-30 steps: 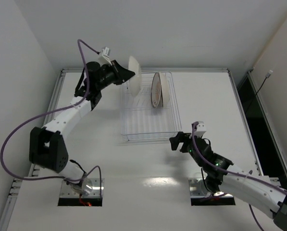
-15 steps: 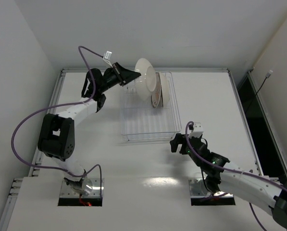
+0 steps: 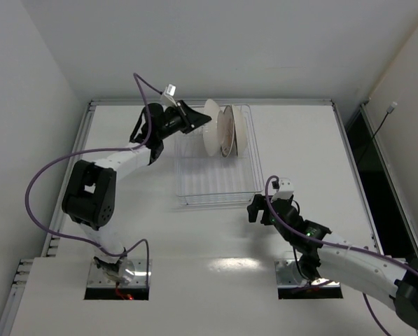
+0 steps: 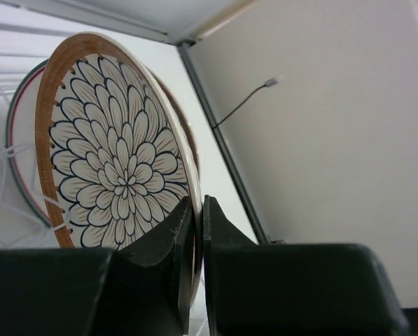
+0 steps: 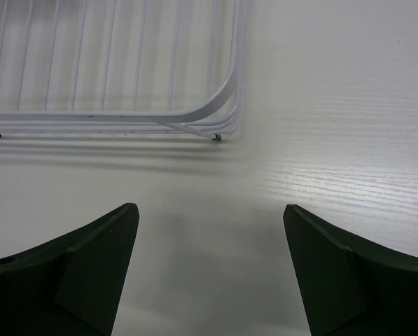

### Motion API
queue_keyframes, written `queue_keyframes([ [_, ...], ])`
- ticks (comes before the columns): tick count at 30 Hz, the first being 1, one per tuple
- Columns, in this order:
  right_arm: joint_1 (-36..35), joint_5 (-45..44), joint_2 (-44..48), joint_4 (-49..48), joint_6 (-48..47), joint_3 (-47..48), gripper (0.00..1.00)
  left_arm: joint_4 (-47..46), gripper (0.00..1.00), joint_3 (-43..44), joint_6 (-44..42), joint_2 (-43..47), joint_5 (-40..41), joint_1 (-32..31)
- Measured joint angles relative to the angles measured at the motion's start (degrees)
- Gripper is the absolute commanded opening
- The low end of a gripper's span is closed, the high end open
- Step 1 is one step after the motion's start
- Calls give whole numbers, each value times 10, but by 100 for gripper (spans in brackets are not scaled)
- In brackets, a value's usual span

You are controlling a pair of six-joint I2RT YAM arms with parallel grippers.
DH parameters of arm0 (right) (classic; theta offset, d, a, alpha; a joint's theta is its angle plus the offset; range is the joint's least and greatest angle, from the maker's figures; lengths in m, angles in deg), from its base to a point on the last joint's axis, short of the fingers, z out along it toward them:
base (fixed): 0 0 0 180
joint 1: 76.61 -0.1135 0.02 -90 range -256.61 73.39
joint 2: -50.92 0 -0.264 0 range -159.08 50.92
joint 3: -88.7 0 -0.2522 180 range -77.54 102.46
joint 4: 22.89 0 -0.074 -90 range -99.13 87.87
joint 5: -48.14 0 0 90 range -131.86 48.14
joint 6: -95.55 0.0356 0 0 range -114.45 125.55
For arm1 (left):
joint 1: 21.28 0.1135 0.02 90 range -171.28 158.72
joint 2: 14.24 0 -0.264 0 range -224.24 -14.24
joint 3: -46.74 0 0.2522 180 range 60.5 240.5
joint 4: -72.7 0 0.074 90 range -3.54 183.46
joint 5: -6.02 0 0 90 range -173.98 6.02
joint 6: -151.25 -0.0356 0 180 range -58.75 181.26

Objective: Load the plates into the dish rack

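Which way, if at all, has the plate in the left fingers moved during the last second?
Yes. In the top view the plate moved right, from near the dish rack's left rim to beside the standing plates.

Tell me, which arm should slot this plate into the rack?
Left. The left tool grips the plate by its rim over the rack, beside two standing plates. The right tool is open and empty, near the rack's corner.

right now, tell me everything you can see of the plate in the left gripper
The plate is round, shallow and ceramic-looking, and looks plain white. It stands on edge over the dish rack's far end, beside other upright plates. The left gripper pinches its rim; whether it rests on wires is unclear.
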Motion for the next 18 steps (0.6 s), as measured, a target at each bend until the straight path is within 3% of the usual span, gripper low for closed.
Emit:
queue_keyframes([
  [12, 0, 0, 3, 0, 0, 0, 83, 78, 0, 4, -44, 0, 141, -54],
  [18, 0, 1, 16, -1, 0, 0, 84, 131, 0, 47, -62, -8, 219, -88],
])
